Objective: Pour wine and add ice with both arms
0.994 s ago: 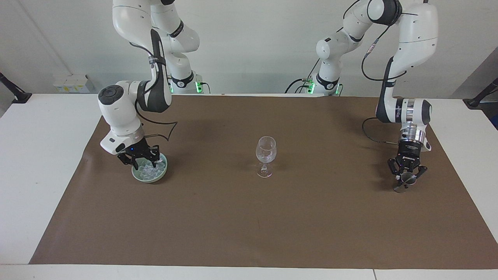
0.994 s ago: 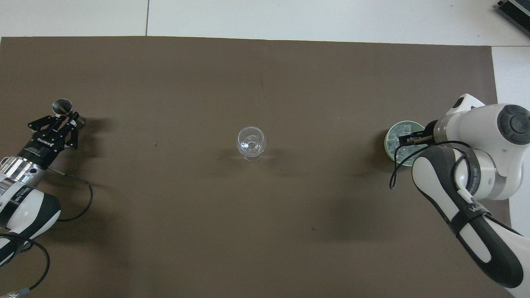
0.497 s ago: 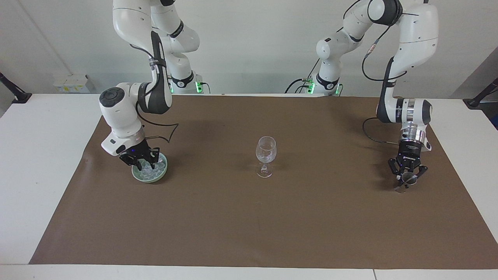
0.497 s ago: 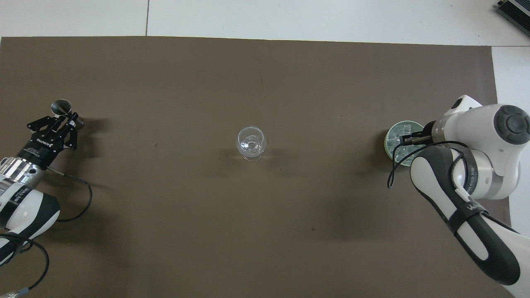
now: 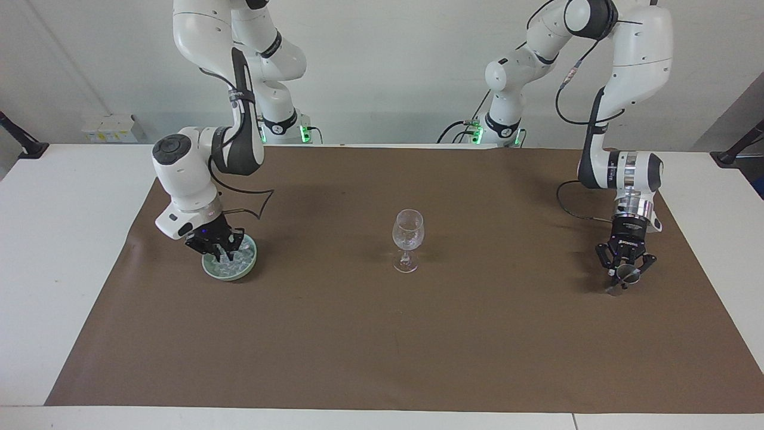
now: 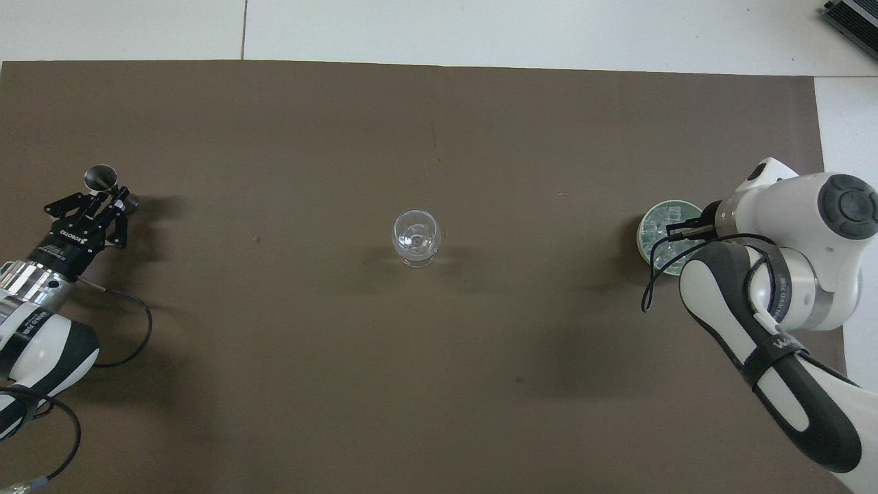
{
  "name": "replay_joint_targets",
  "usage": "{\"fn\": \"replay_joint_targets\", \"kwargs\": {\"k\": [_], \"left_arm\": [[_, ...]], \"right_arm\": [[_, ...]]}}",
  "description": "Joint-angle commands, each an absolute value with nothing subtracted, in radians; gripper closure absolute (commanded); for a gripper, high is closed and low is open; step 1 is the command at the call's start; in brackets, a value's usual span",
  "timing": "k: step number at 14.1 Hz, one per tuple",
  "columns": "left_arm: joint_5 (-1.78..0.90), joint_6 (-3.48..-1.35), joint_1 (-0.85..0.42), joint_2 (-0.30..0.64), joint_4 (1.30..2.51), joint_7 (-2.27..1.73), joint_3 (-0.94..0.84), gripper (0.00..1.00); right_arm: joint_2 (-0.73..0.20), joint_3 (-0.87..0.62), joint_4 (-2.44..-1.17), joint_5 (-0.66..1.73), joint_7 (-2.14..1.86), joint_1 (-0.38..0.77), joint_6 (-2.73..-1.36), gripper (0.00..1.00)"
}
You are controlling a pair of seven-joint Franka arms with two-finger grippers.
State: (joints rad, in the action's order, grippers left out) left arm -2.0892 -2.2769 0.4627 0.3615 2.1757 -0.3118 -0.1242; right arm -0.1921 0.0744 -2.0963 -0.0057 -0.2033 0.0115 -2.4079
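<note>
The left gripper's [image 5: 624, 276] jaws clamp a small metal cup [image 5: 621, 278]; the right gripper's [image 5: 222, 255] pinch ice [image 5: 234, 261].

A plain pale wall [image 5: 388, 71] ran along the robots' end of the room, evenly lit with only soft shadows. The white counter [image 5: 65, 239] carried a large brown sheet [image 5: 382, 346] over most of its top. A small white box [image 5: 109, 128] sat against the wall, and dark brackets [image 5: 737, 146] gripped the counter's corners.
</note>
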Motion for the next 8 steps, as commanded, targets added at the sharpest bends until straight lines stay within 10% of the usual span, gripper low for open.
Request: {"fn": "replay_joint_targets", "kwargs": {"k": [1,8], "left_arm": [[-2.109,-2.253,0.476,0.387,2.154,-0.318,-0.129,0.80],[-2.115,-2.210,0.503,0.413,2.151,-0.330,-0.127,0.80]], "right_arm": [[-0.186,0.071,-2.083,0.008,-0.190,0.012,-2.390,1.00],[-0.109,0.040,-1.964,0.008,-0.063,0.014,-2.171,1.00]]}}
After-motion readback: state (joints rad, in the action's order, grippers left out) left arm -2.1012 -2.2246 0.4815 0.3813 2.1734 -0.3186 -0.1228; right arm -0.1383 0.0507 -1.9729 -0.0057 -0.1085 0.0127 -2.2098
